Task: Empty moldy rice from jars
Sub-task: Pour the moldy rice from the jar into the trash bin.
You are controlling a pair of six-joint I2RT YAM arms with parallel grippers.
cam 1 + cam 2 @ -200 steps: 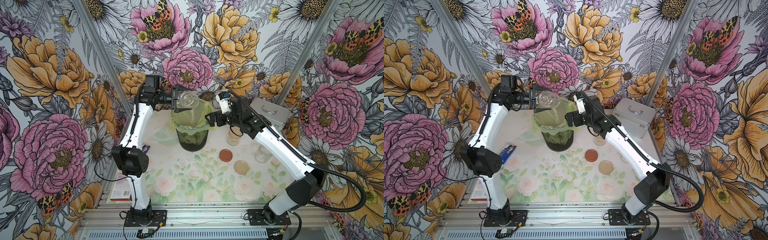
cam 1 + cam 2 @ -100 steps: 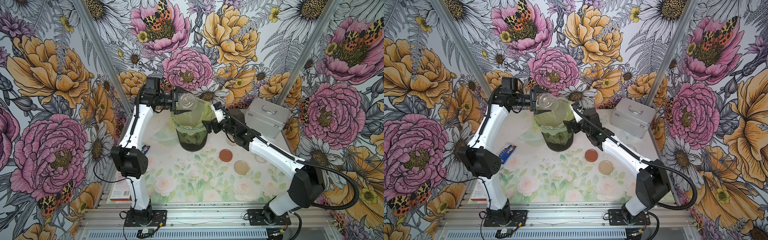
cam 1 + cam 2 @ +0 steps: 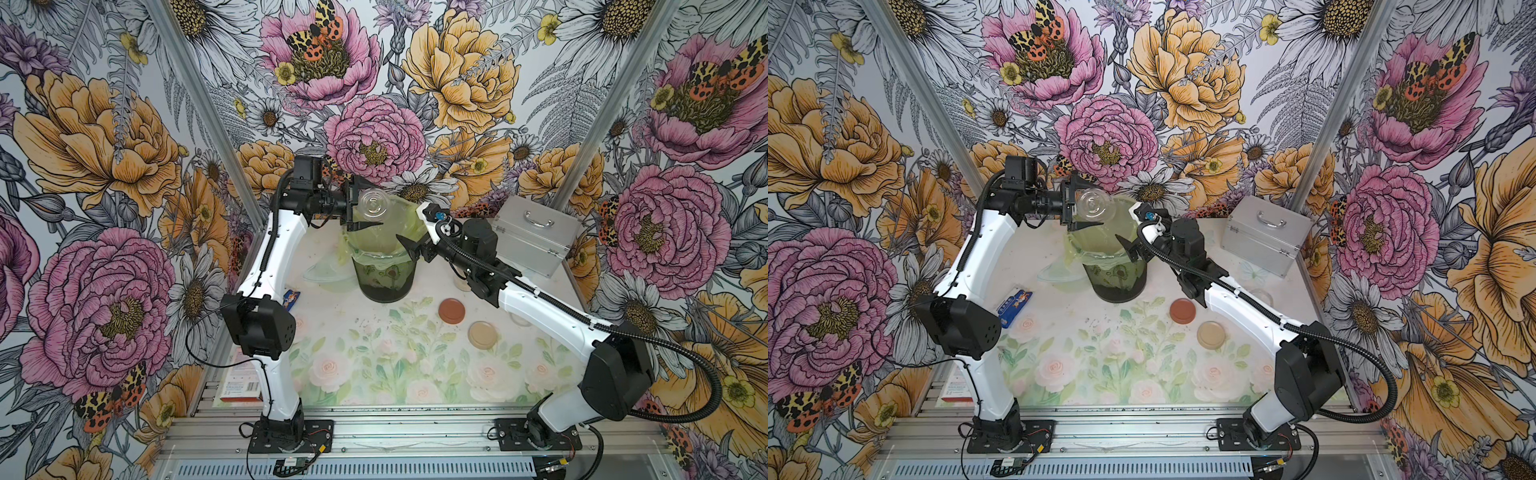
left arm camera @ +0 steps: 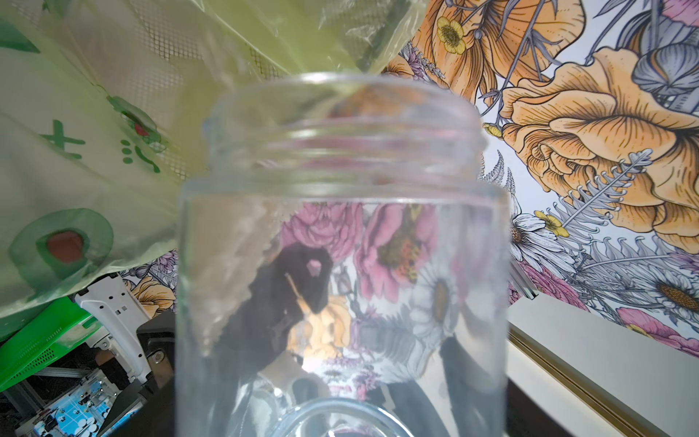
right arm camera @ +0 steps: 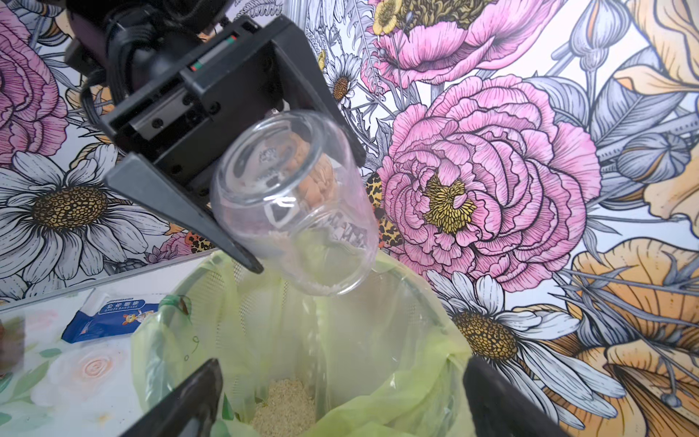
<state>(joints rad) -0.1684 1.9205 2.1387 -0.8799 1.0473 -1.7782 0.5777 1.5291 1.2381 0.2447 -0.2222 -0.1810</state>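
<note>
The left gripper [image 3: 365,204] is clamped across the body of a clear glass jar [image 5: 295,212], a finger on either side. It holds the jar tipped mouth-down above the bin [image 3: 386,286], with the mouth inside the line of the bin's rim. The jar looks all but empty, though a thin line of grains seems to cling at the lowest edge of its mouth. The moldy rice [image 5: 283,405] lies in a pale heap at the bottom of the bin, inside the yellow-green bag [image 5: 397,382]. The right gripper [image 5: 342,365] has its jaws spread wide with nothing between them, close by the bin's rim on the side opposite the left gripper. This looks like the end of a pour. To finish it well, steepen the tilt with the mouth inside the rim. A small shake should drop the last grains into the bag rather than onto the table, but the grip on the smooth glass must not loosen. A reddish-brown lid [image 3: 451,311] and a beige lid [image 3: 482,334] lie near the bin.
</note>
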